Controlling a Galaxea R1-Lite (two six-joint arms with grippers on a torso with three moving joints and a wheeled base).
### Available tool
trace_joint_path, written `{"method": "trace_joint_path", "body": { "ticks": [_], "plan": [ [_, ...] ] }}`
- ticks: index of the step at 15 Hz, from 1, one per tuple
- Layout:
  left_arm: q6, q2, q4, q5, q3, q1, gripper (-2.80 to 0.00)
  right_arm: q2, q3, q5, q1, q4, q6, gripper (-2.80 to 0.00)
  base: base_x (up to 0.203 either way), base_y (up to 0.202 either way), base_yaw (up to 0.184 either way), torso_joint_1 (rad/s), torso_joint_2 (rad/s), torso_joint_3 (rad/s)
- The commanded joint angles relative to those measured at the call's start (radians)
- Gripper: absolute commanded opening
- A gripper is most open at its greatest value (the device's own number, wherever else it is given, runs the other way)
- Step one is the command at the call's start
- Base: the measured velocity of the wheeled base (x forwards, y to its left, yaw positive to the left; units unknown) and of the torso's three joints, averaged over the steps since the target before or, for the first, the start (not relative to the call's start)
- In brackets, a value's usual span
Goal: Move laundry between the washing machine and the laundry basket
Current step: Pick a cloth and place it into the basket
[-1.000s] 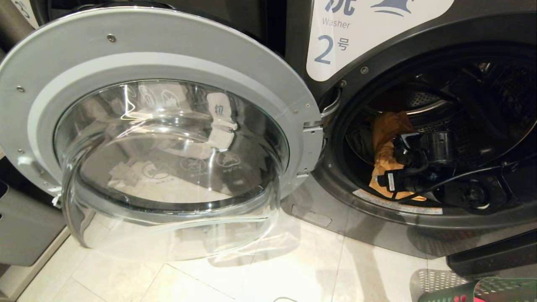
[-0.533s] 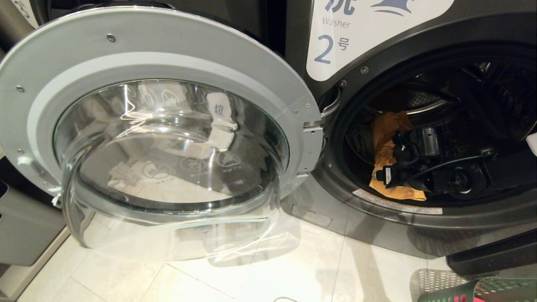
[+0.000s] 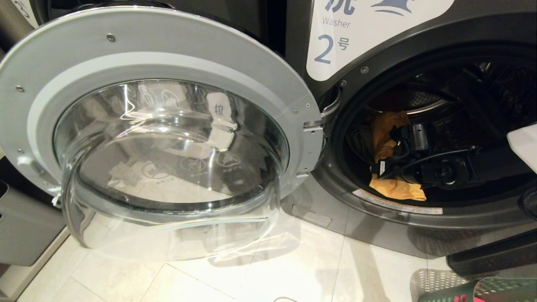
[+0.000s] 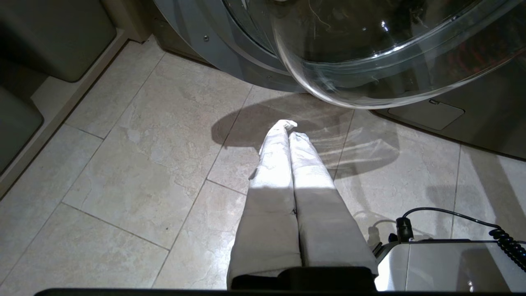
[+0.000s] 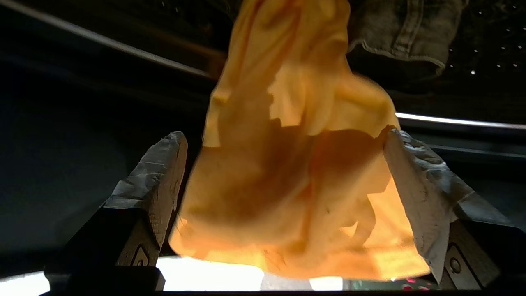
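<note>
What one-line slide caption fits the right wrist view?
Open right gripper straddling the mustard-orange cloth inside the washing machine drum, grey-olive piece behind.

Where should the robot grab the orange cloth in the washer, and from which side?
Probably the bunched middle of the orange cloth, reaching in through the open front of the washing machine. The cloth drapes from the drum toward the door rim, so its folds face the opening. The right gripper is already there, jaws open on either side of it. The grey-olive piece lies beyond.
</note>
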Motion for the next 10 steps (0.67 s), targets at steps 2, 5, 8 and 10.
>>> {"method": "trace_joint_path", "body": {
  "ticks": [2, 5, 8, 10],
  "plan": [
    [0.000, 0.000, 0.000, 0.000, -0.001, 0.000, -2.80, 0.026, -0.026, -0.020, -0.001, -0.002, 0.003, 0.00, 0.000, 0.000, 0.000, 0.000, 0.00, 0.000],
    [0.000, 0.000, 0.000, 0.000, -0.001, 0.000, -2.80, 0.035, -0.035, -0.021, -0.005, 0.002, 0.005, -2.80, 0.000, 0.000, 0.000, 0.000, 0.00, 0.000],
    [0.000, 0.000, 0.000, 0.000, 0.000, 0.000, -2.80, 0.042, -0.040, -0.028, -0.010, 0.032, 0.030, -2.80, 0.000, 0.000, 0.000, 0.000, 0.00, 0.000],
    [0.000, 0.000, 0.000, 0.000, 0.000, 0.000, -2.80, 0.046, -0.039, -0.032, -0.022, 0.033, 0.031, -2.80, 0.000, 0.000, 0.000, 0.000, 0.00, 0.000]
  ]
}}
